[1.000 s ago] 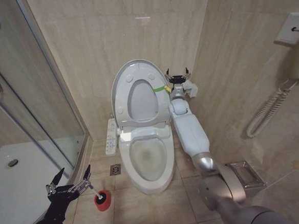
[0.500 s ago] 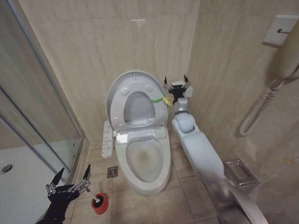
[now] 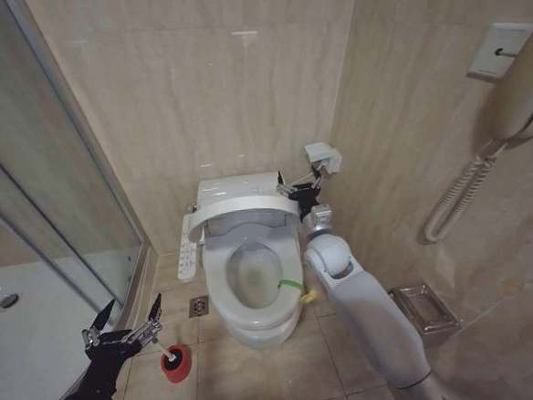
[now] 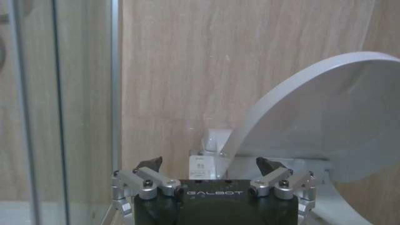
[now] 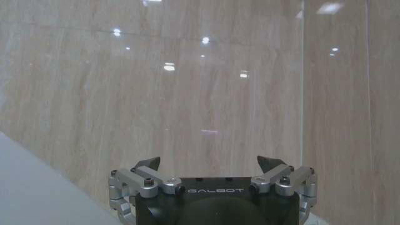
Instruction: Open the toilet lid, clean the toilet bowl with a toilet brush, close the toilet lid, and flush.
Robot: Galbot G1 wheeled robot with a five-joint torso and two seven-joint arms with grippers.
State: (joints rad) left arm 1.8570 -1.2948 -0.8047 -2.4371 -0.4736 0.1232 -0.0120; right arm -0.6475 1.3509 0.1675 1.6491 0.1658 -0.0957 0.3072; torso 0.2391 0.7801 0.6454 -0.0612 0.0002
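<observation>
Toilet lid (image 3: 240, 209) hangs half lowered above the toilet bowl (image 3: 254, 288) in the head view, the right gripper (image 3: 300, 189) spread at its edge; closing seems in hand, then flushing. Left of the bowl, the left gripper (image 3: 122, 333) is spread beside the toilet brush (image 3: 170, 353). Both wrist views show spread, empty jaws.

Even, warm indoor light is filling all views. Ceiling lamps are glinting as small spots on the glossy wall tiles (image 5: 187, 65) at the upper centre. The lid (image 4: 325, 122) is looking soft and slightly blurred.
</observation>
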